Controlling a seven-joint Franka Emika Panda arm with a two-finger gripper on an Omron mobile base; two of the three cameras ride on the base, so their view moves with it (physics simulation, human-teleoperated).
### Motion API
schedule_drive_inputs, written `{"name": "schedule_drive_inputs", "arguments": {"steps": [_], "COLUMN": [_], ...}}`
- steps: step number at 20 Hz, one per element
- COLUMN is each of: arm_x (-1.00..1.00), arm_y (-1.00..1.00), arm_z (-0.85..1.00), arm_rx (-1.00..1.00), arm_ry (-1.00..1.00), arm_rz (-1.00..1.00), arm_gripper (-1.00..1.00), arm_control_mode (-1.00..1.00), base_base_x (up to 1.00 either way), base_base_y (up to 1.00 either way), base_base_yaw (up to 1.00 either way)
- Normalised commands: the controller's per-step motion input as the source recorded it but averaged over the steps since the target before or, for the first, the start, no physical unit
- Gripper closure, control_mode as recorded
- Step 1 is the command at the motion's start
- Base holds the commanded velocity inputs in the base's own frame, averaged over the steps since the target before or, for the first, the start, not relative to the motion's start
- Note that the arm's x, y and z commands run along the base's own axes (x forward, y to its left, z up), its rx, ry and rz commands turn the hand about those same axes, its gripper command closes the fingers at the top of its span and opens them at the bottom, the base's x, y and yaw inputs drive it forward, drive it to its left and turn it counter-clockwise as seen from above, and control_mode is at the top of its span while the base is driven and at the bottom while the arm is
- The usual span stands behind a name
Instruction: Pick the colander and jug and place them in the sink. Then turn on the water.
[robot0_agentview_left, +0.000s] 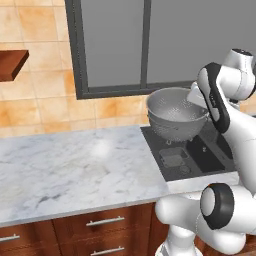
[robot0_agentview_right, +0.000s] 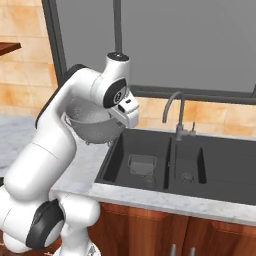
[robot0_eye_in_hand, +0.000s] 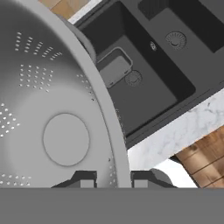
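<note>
The colander (robot0_agentview_left: 175, 112), a wide silver perforated bowl, hangs in the air over the left edge of the black double-basin sink (robot0_agentview_left: 202, 152). My gripper (robot0_eye_in_hand: 113, 179) is shut on its rolled rim, one finger inside the bowl and one outside. From the right base, the colander (robot0_agentview_right: 92, 125) is partly hidden behind my arm, just left of the sink (robot0_agentview_right: 150, 147). Looking down from the hand, the colander (robot0_eye_in_hand: 52, 113) covers the left half and the sink (robot0_eye_in_hand: 148, 83) lies below to the right. The grey gooseneck faucet (robot0_agentview_right: 175, 107) stands behind the basins. The jug and water are out of view.
A marble counter (robot0_agentview_left: 75, 165) stretches left of the sink, above wooden drawers (robot0_agentview_left: 100, 225). A small grey rectangular insert (robot0_agentview_right: 141, 162) lies in the left basin, and a round drain (robot0_agentview_right: 187, 176) in the right one. A dark-framed window (robot0_agentview_left: 140, 40) and a wooden shelf (robot0_agentview_left: 12, 62) are on the wall.
</note>
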Motion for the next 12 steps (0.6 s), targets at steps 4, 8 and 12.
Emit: {"name": "schedule_drive_inputs", "arguments": {"steps": [4, 8, 12], "arm_x": [0.00, 0.00, 0.00], "arm_y": [0.00, 0.00, 0.00], "arm_z": [0.00, 0.00, 0.00], "arm_rx": [0.00, 0.00, 0.00], "arm_ry": [0.00, 0.00, 0.00], "arm_rz": [0.00, 0.00, 0.00], "arm_gripper": [1.00, 1.00, 1.00], "arm_control_mode": [1.00, 1.00, 1.00], "base_base_x": [0.45, 0.00, 0.00], "base_base_y": [0.00, 0.00, 0.00], "base_base_yaw": [-0.06, 0.00, 0.00]}}
